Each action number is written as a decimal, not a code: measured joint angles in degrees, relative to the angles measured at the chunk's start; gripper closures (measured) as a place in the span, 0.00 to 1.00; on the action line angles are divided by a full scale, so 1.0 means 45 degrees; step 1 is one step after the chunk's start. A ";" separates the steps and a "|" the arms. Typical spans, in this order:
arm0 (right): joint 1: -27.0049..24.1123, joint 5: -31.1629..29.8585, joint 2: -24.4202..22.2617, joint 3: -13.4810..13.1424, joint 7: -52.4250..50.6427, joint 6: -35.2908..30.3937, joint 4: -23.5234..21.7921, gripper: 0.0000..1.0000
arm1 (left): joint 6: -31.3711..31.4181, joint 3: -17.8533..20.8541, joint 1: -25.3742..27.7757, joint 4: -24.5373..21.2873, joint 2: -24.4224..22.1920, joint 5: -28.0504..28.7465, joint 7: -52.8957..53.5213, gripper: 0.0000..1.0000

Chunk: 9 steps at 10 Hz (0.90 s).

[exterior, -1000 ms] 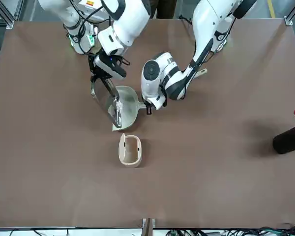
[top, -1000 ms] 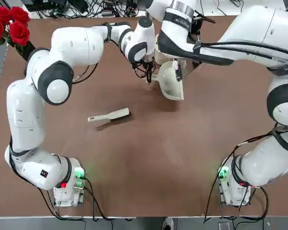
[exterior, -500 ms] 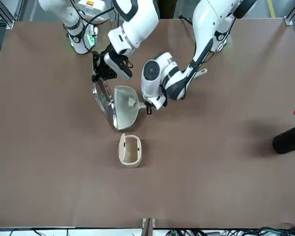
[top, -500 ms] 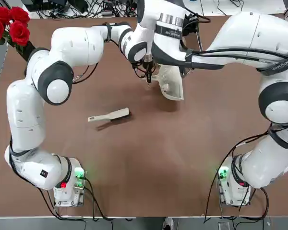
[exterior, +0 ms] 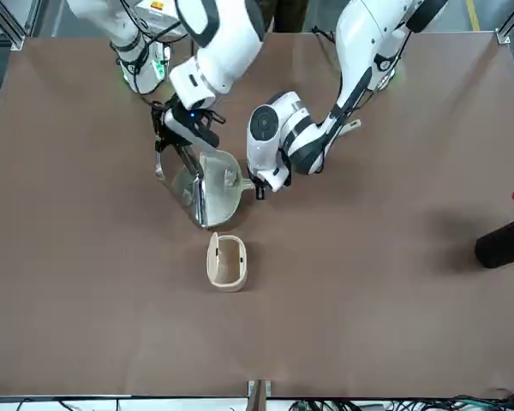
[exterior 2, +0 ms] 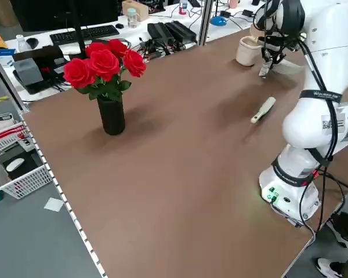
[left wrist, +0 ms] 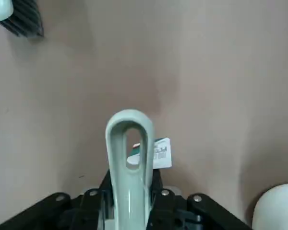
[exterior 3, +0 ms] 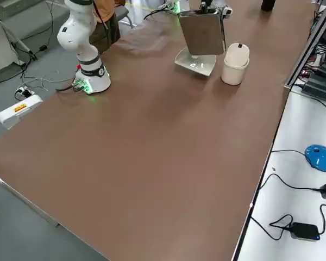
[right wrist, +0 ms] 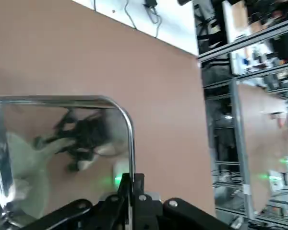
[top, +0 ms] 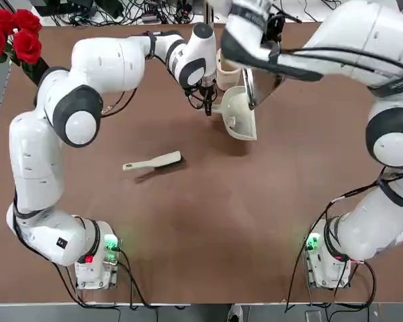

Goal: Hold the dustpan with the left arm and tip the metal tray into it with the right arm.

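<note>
The cream dustpan (top: 239,115) is held above the brown table, its stubby handle (left wrist: 129,163) clamped in my left gripper (exterior: 259,187), which is shut on it. The shiny metal tray (exterior: 182,180) stands steeply tipped on edge at the dustpan's (exterior: 221,187) open mouth. My right gripper (exterior: 178,135) is shut on the tray's upper rim (right wrist: 130,158). The right side view shows the tray (exterior 3: 202,31) nearly upright over the dustpan (exterior 3: 195,62). I see nothing lying in the pan.
A cream upright bin (exterior: 226,261) stands just beyond the dustpan, at the far side from the arms' bases. A cream long-handled brush (top: 153,162) lies nearer the left arm's base. Red roses in a black vase (top: 13,33) occupy the far left corner.
The right arm shifted only slightly by the dustpan, keeping the tray tipped on edge at its mouth. The left arm and the dustpan have not moved.
</note>
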 joint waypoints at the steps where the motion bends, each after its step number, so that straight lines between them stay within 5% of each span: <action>1: -0.0582 0.0467 -0.0369 0.0001 -0.0422 0.0374 0.0045 0.96 | 0.0000 0.0002 0.0002 0.0006 0.0000 0.0004 0.0000 0.67; 5: -0.1819 0.1829 -0.0835 -0.0006 -0.1256 0.1170 0.0134 0.96 | -0.0266 0.0012 0.0104 0.0049 -0.0017 0.0102 0.0037 0.67; 7: -0.3119 0.3553 -0.1482 -0.0122 -0.2849 0.2303 0.0280 0.96 | -0.0432 -0.0003 0.0117 0.0063 -0.0158 0.0115 0.0051 0.67; 9: -0.3860 0.5628 -0.2358 -0.1161 -0.4145 0.2648 0.0364 0.96 | -0.1242 -0.0009 0.0123 0.0041 -0.0535 0.0119 0.0064 0.67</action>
